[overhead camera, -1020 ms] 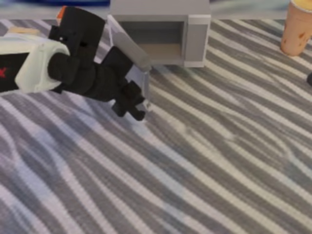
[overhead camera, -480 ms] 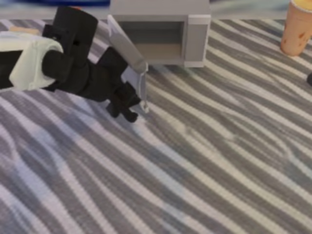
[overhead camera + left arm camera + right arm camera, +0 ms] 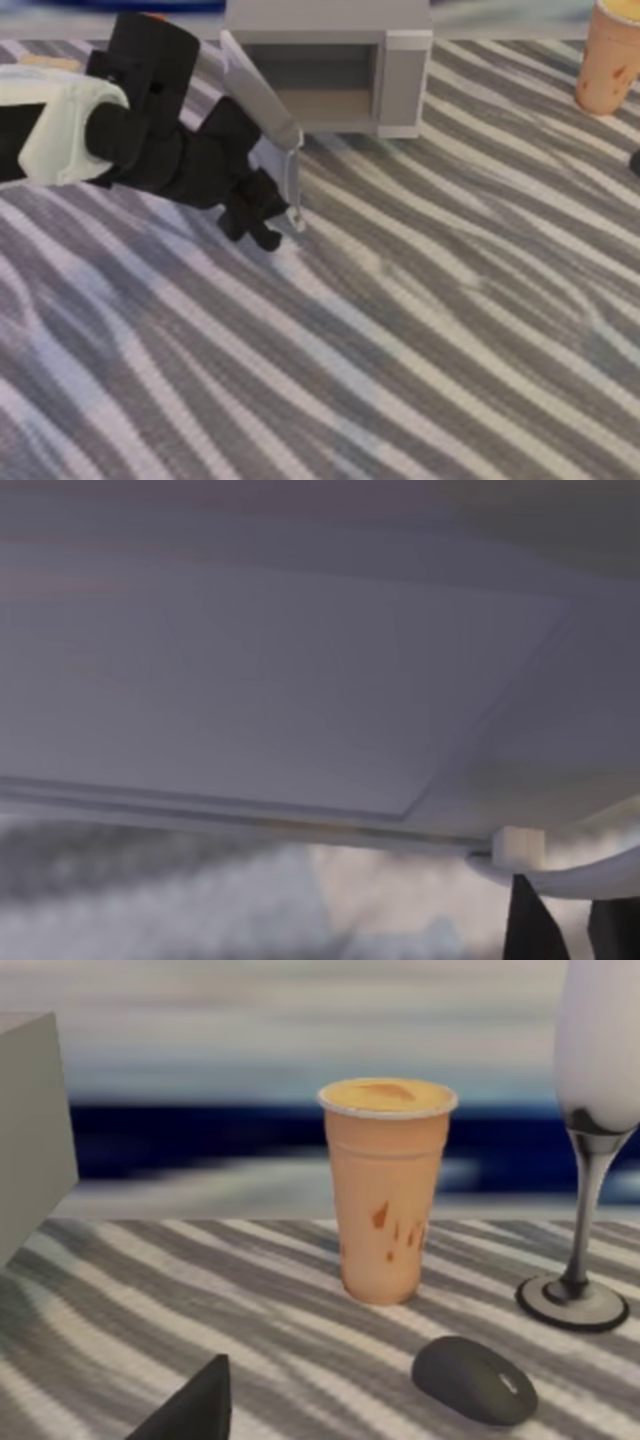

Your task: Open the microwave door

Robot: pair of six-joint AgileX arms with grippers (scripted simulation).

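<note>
Grey-and-white wavy striped cloth covers the bench [image 3: 420, 330], and at its far edge, a little left of centre, stands the small silver-grey boxy microwave [image 3: 405, 75] with its cavity exposed. The microwave door [image 3: 262, 100], a flat light-grey panel hinged on the microwave's left side, stands swung well out toward the near left, its pale vertical bar handle [image 3: 296, 190] at the free edge. My left gripper [image 3: 268, 215], black and reaching in from the left, sits right at that handle; whether the jaws are pinching the bar or merely hooked behind it I cannot tell, since the top view shows them only as a dark mass and the left wrist view is filled by the door's grey panel, with just the dark finger tips [image 3: 530, 930] showing below a pale tab. To finish the swing well, I judge the pull should follow the arc around the hinge rather than a straight line, so the microwave does not drag. My right arm is parked off the right edge; its wrist view shows an orange paper cup [image 3: 387, 1190], a dark grey computer mouse [image 3: 473, 1380] and a white-bowled stemmed glass [image 3: 590, 1160], cut off at the top.
</note>
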